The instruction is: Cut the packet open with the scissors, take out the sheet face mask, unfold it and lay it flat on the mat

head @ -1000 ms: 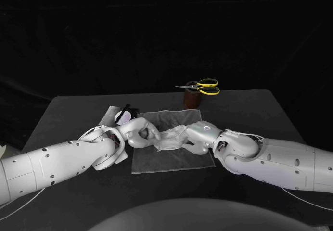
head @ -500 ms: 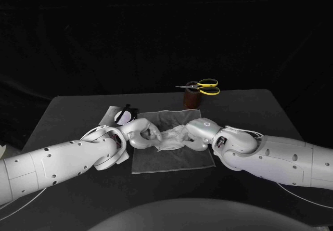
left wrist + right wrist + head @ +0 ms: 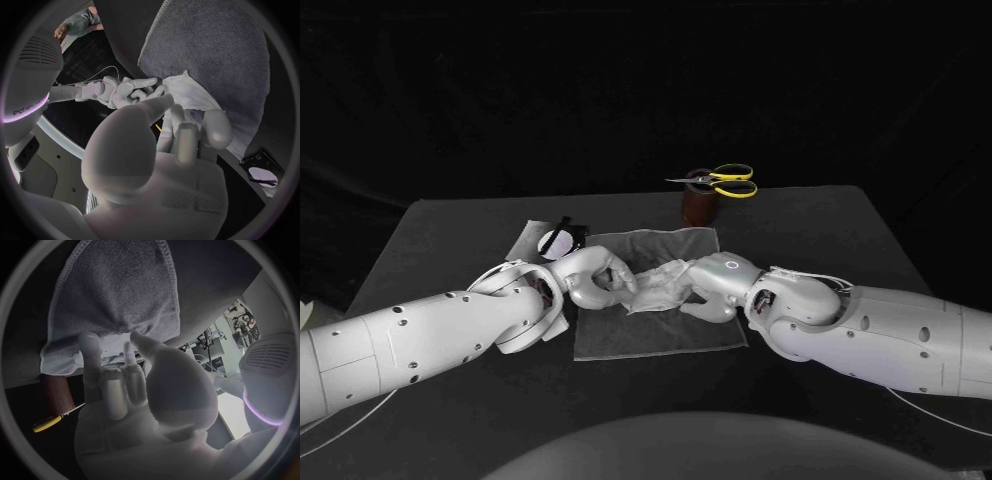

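Beyond the mat point(image 3: 661, 335), the holder point(image 3: 698, 207) with scissors point(image 3: 721, 180) blocks my far reach; the packet point(image 3: 554, 240) crowds its far-left corner; bare table point(image 3: 834, 235) lies open at far right.

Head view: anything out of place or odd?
Only the mask: bunched between the left hand and right hand over the mat, not flat. The scissors sit in their holder, packet beside the mat.

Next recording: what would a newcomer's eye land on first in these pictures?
The left hand and right hand meet mid-table over the grey mat, both gripping a crumpled white sheet mask between them. Behind the mat, yellow-handled scissors sit atop a brown holder.
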Action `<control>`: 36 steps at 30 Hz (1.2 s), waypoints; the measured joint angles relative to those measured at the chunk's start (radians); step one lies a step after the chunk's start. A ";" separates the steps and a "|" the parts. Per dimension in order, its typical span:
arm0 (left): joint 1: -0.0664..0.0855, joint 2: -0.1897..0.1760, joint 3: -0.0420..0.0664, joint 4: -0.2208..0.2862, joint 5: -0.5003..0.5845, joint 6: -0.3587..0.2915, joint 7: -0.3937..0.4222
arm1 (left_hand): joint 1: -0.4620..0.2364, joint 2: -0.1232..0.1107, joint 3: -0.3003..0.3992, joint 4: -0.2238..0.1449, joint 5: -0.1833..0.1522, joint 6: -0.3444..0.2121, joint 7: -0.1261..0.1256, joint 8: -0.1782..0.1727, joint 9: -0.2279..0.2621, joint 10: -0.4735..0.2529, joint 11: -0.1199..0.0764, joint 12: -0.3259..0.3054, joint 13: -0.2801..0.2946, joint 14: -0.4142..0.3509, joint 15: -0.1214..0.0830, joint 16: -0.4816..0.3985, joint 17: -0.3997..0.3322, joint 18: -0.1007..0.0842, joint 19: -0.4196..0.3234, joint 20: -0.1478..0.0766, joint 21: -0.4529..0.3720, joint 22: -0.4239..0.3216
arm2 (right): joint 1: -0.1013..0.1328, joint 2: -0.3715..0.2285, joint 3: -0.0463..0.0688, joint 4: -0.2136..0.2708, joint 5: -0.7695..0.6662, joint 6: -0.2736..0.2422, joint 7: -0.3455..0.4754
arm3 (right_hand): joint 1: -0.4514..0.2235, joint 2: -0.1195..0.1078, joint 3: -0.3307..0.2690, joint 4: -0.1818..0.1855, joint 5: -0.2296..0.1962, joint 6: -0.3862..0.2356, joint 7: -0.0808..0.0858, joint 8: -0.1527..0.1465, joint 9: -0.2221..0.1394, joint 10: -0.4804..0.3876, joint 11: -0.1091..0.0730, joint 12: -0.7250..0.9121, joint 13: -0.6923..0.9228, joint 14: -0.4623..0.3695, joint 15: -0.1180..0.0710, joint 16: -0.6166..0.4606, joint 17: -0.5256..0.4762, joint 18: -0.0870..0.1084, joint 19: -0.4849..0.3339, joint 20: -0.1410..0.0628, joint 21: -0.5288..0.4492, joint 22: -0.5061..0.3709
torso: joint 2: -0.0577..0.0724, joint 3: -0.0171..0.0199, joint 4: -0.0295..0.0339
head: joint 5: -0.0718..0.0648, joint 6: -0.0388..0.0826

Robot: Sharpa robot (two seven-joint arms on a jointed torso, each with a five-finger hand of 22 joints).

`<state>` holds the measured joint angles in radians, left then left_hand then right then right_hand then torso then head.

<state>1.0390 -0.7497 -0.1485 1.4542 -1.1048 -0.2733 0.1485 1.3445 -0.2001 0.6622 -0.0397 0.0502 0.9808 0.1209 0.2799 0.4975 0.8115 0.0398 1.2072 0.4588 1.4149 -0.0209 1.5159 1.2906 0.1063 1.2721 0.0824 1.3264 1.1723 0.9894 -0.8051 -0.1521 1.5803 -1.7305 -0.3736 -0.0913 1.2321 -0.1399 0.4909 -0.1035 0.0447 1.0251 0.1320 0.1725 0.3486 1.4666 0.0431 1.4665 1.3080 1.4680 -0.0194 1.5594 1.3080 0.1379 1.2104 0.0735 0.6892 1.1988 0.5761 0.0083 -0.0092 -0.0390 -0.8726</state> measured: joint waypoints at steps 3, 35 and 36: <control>0.000 0.000 0.000 0.000 0.001 0.000 0.000 | 0.000 0.000 0.000 0.000 0.000 0.000 0.000 0.000 0.000 0.000 0.000 0.000 0.000 0.000 0.000 0.000 0.000 0.000 0.000 0.000 0.000 0.001 | -0.003 0.003 -0.001 -0.003 -0.012 0.001 0.000 | 0.003 -0.003 0.000 0.000 0.000 0.000 0.000 -0.004 -0.001 0.000 0.000 0.000 0.000 0.000 0.000 0.000 0.000 0.000 0.000 0.000 0.000 0.000 | 0.000 0.0000 0.0003 | 0.000 0.000; 0.000 -0.001 0.000 0.000 0.005 0.002 0.000 | 0.000 0.000 0.000 0.000 0.000 0.000 0.000 -0.003 -0.001 0.000 0.000 0.000 -0.001 0.000 0.000 -0.002 0.003 0.000 0.000 0.000 0.000 0.003 | -0.020 0.057 -0.002 -0.068 -0.076 -0.032 -0.007 | 0.030 0.081 0.031 0.031 -0.001 0.093 -0.043 0.040 0.011 0.002 -0.024 0.018 0.000 -0.001 -0.013 0.004 0.000 0.000 0.022 -0.004 0.038 0.029 | 0.000 -0.0007 0.0015 | 0.002 0.000; 0.000 -0.001 0.000 0.000 0.006 0.002 0.000 | 0.000 0.000 0.000 0.000 0.000 0.000 0.000 -0.003 -0.001 0.000 0.000 0.000 -0.001 0.000 0.000 -0.002 0.003 0.000 0.000 0.000 0.000 0.003 | -0.020 0.056 -0.002 -0.068 -0.077 -0.033 -0.007 | 0.033 0.084 0.033 0.033 -0.001 0.093 -0.043 0.041 0.014 -0.001 -0.026 0.018 0.000 -0.001 -0.013 0.004 0.000 0.000 0.022 -0.004 0.038 0.029 | 0.000 -0.0007 0.0015 | 0.002 0.000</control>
<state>1.0390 -0.7510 -0.1484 1.4545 -1.0992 -0.2717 0.1486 1.3445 -0.2001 0.6621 -0.0398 0.0502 0.9809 0.1207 0.2765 0.4965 0.8115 0.0398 1.2072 0.4577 1.4148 -0.0209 1.5138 1.2932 0.1063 1.2722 0.0823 1.3263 1.1755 0.9691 -0.7486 -0.1541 1.5122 -1.8072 -0.4069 -0.0987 1.2648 -0.0562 0.5239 -0.0705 0.0436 1.1182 0.0894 0.2131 0.3624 1.4657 0.0167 1.4850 1.3078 1.4666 -0.0326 1.5637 1.3082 0.1375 1.2327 0.0698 0.7275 1.2277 0.5766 0.0077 -0.0077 -0.0372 -0.8726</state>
